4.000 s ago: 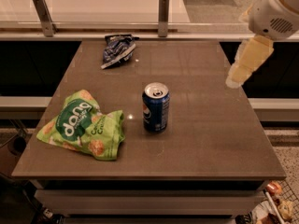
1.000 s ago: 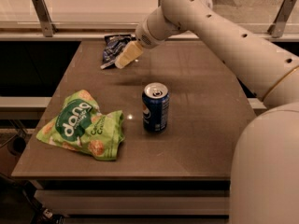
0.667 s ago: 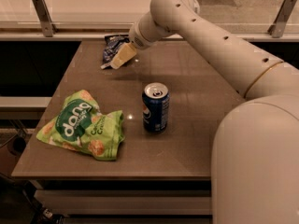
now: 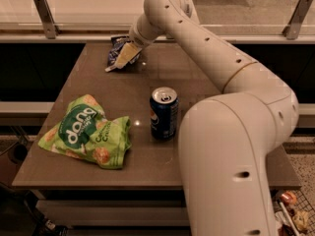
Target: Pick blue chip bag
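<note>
The blue chip bag [image 4: 117,47] is a small crumpled dark-blue foil bag lying at the far left of the brown table [image 4: 206,68]. My white arm reaches across the table from the right. My gripper [image 4: 123,58] has pale yellowish fingers and is down on the bag, covering its middle and most of its right side. Only the bag's top, left side and a bit of its right side show around it.
A large light-green "dang" bag [image 4: 87,132] lies at the front left of the table. A blue Pepsi can [image 4: 164,113] stands upright near the middle. A metal rail with posts [image 4: 43,14] runs behind the table's far edge. My arm's bulk fills the right foreground.
My arm has swung left across the table from the right edge, and the gripper has come down onto the blue chip bag. The bag, the can and the green bag have stayed in place.
</note>
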`<state>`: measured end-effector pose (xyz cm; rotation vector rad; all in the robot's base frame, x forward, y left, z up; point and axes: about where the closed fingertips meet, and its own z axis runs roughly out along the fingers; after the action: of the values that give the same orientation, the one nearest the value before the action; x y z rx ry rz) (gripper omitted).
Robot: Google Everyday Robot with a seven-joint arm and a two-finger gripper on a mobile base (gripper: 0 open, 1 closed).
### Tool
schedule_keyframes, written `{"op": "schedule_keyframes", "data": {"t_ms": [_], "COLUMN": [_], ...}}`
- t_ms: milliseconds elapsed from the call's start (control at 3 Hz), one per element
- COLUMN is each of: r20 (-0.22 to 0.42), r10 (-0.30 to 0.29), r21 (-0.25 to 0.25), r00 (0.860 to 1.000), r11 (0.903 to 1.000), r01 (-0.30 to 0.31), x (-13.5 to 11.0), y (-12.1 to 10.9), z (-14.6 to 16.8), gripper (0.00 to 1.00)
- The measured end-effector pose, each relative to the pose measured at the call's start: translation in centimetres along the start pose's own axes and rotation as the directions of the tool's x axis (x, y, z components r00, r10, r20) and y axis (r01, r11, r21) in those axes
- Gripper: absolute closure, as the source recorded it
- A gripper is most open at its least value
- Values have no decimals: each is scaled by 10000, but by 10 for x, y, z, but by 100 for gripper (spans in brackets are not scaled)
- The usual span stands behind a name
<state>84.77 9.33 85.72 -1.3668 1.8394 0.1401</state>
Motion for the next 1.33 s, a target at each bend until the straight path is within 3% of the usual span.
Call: {"op": "schedule_keyframes", "data": {"t_ms": [333, 1333], "r20": [-33, -4], "r10": [-273, -269], "r21": [9, -34], "r00": [9996, 9996], "r11": [9996, 9996], "r01": [273, 269], "x": [-9, -10], "y": [-10, -9], "z": [21, 28], "gripper": [18, 88]}}
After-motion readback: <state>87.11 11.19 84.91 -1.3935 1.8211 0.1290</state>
